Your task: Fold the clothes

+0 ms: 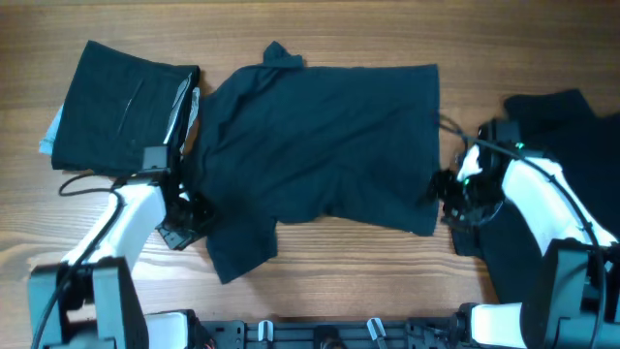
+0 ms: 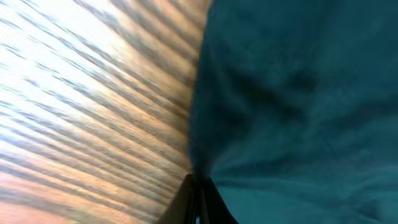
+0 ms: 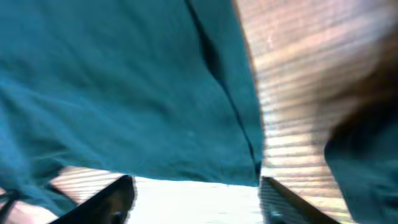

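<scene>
The spread shirt lies on the table. Left of it sits a folded stack, right of it a heap. My left gripper is at its left edge, my right gripper at its right.

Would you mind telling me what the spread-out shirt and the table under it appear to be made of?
The spread shirt looks like soft knit cloth, perhaps cotton: matte, very dark, lying in limp creases. The table looks like wood or wood-look laminate, which I cannot tell: light brown, straight grain lines, slight sheen.
</scene>
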Available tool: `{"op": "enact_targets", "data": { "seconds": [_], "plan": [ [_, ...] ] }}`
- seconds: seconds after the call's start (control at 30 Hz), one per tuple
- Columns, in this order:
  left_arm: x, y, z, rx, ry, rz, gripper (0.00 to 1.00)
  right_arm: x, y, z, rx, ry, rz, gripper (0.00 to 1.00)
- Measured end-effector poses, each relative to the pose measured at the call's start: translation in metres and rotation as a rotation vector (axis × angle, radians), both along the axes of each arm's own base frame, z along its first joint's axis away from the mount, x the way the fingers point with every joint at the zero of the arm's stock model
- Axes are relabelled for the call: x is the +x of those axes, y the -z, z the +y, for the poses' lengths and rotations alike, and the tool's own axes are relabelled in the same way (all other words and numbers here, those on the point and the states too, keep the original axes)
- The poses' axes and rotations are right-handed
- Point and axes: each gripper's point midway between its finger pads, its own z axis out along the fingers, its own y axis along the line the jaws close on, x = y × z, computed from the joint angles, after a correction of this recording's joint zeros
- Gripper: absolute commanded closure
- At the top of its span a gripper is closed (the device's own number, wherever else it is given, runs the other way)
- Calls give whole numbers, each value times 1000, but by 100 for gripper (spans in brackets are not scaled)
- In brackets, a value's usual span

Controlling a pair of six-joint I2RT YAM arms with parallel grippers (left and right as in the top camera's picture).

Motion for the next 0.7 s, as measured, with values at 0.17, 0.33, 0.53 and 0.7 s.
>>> {"op": "enact_targets", "data": {
  "seconds": [0.17,0.33,0.53,0.7],
  "plan": [
    [8,-13,2,2,-8,-65,96,-17,21,11,-3,6,34,50],
    [6,-13,2,1,-8,-54,96,-27,29,3,-73,46,81,96],
    [-12,-16,3,-4,-22,11,96,-44,3,-25,-209,54,217,96],
    [-26,-18,3,-10,-26,66,70,-44,0,-31,-243,54,221,47]
  ]
}}
